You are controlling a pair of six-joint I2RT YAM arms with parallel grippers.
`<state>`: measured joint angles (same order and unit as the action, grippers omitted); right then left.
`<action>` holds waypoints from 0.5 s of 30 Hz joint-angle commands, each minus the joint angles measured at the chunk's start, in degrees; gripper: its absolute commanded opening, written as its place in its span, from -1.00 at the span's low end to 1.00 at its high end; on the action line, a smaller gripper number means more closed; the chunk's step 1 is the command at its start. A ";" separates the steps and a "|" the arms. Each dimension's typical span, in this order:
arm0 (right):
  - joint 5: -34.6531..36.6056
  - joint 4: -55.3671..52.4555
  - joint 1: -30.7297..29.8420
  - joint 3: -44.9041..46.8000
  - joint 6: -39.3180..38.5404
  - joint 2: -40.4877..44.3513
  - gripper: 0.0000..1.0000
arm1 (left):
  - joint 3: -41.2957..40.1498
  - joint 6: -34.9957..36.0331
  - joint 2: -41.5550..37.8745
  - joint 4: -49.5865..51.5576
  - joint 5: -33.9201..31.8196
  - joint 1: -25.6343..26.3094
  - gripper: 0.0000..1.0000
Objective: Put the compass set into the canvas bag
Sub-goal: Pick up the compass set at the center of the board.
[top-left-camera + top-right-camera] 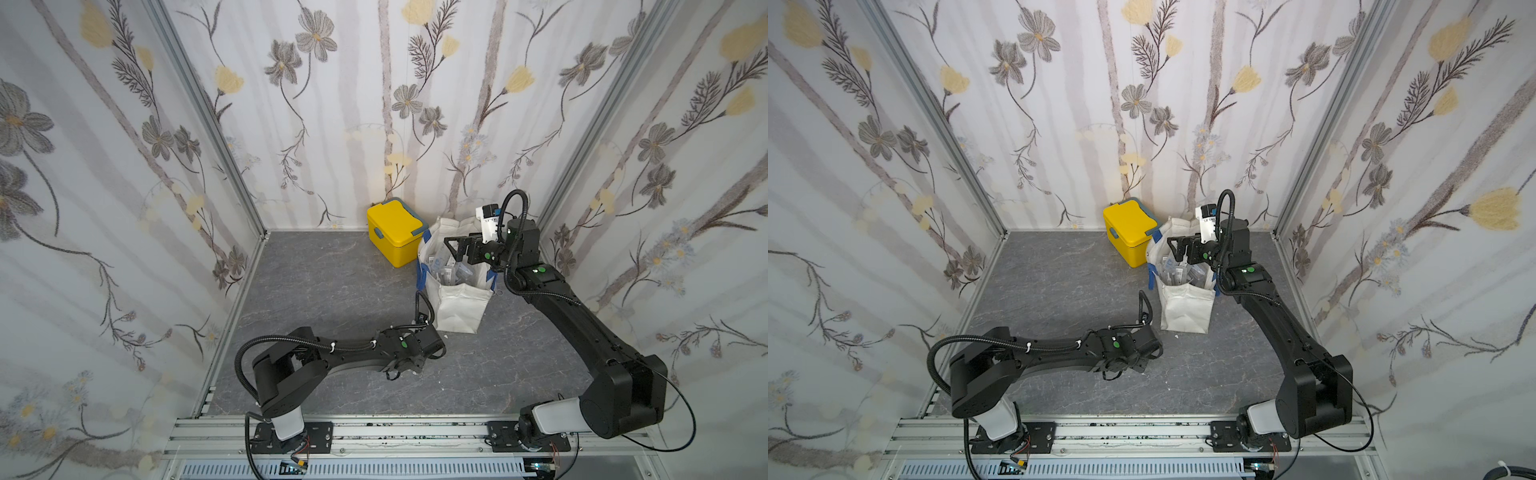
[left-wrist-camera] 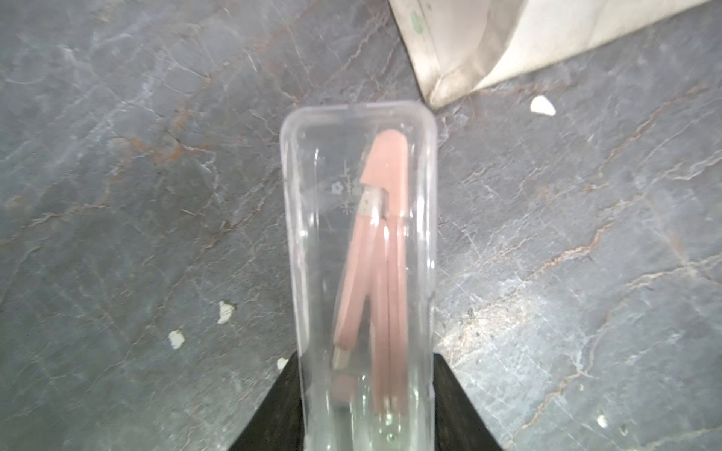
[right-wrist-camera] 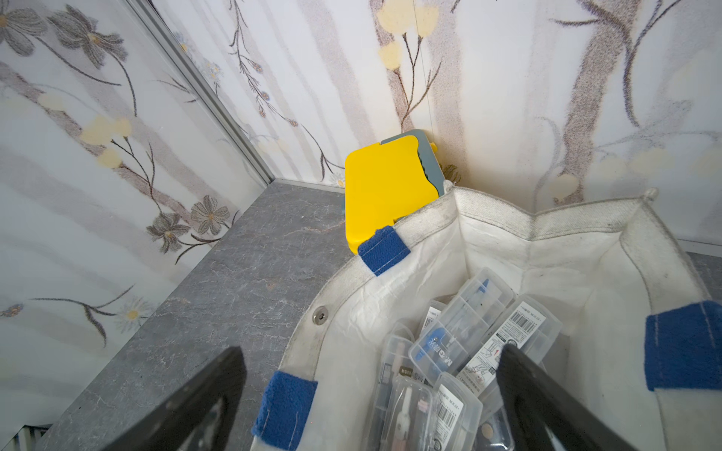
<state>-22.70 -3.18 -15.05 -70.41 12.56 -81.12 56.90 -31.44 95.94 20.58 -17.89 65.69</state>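
So the left gripper [image 2: 365, 375] was clamped on the compass set [image 2: 357, 234], one black finger pressed flat against each long side. The set was a clear hard-plastic case, a long rectangle with rounded corners, and inside it a matte pink compass folded shut with a pale metal hinge. It sat low over the table [image 2: 117, 195], a grey slab with a marble look and rusty veins. I couldn't tell from the wrist view if the case was touching the slab or just off it. A few white flecks [image 2: 542, 105] lay around it. One bottom corner of the bag [image 2: 488, 47] was just beside the far end of the case, so the set was outside the bag, near its base.

In both top views the bag [image 1: 457, 307] [image 1: 1185, 309] stood upright, boxy, off-white woven canvas, a bit grubby, with blue webbing straps [image 3: 383, 250] stitched on at the rim and a metal snap [image 3: 321, 314]. It already held a pile of similar clear cases [image 3: 461, 343] with barcode labels. The right gripper [image 1: 455, 247] [image 3: 371, 398] hung over the bag's open mouth, jaws wide apart, nothing between them. The glossy yellow box [image 1: 395, 232] with its grey-blue latch sat to the left of the bag, against the wall.
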 commanded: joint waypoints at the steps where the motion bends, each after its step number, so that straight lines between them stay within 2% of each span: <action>1: -1.83 2.67 -0.44 -0.28 -0.04 -0.28 0.99 | -4.09 0.73 -4.85 -13.07 -5.49 -0.08 -0.21; 7: -2.38 -0.74 -3.29 -2.38 -2.10 -0.85 0.99 | -5.11 4.41 -8.88 -22.82 -8.73 -0.72 -0.19; 15: -9.85 1.41 -5.95 -0.29 -2.10 2.01 0.99 | -6.23 9.68 -14.99 -34.73 -12.46 -2.80 -0.22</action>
<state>-28.47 -4.05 -20.60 -71.22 11.25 -79.77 51.18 -25.15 82.81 -5.89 -26.63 63.64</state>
